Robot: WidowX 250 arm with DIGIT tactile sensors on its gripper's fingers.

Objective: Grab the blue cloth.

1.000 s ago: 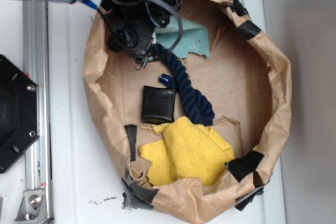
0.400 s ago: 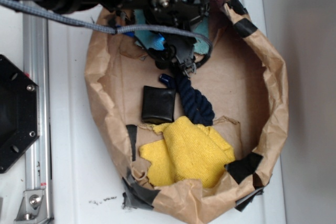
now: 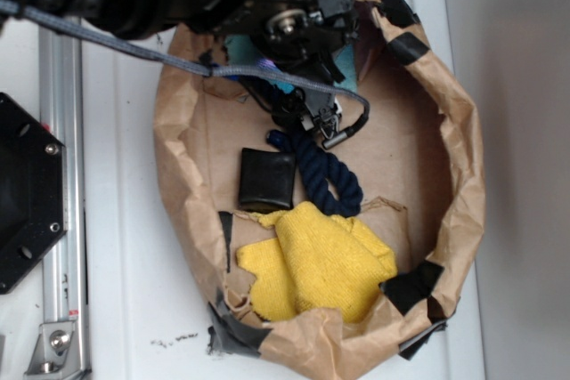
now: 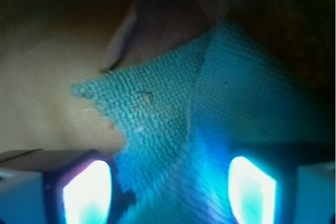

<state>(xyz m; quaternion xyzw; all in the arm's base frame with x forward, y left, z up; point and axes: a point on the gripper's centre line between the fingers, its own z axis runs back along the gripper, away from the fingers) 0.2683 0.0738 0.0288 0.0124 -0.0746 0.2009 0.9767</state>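
Observation:
The blue cloth (image 3: 347, 66) lies at the back of the brown paper basin (image 3: 465, 175), mostly hidden under the black arm. Only teal slivers of it show beside the arm. My gripper (image 3: 298, 68) hangs right over it. In the wrist view the blue cloth (image 4: 157, 114) fills the middle, woven, with a ragged pointed corner reaching left. It runs down between my gripper (image 4: 168, 192), whose two glowing fingers (image 4: 86, 192) stand wide apart on either side of it, open. Whether the pads touch the fabric is unclear.
A dark navy rope (image 3: 328, 173) lies just in front of the gripper. A black square pad (image 3: 267, 178) sits to its left and a yellow cloth (image 3: 316, 260) at the basin's front. A metal rail (image 3: 58, 175) and a black plate (image 3: 22, 193) stand at the left.
The arm has swung right and reached further over the basin's back, now covering most of the blue cloth that showed a second ago.

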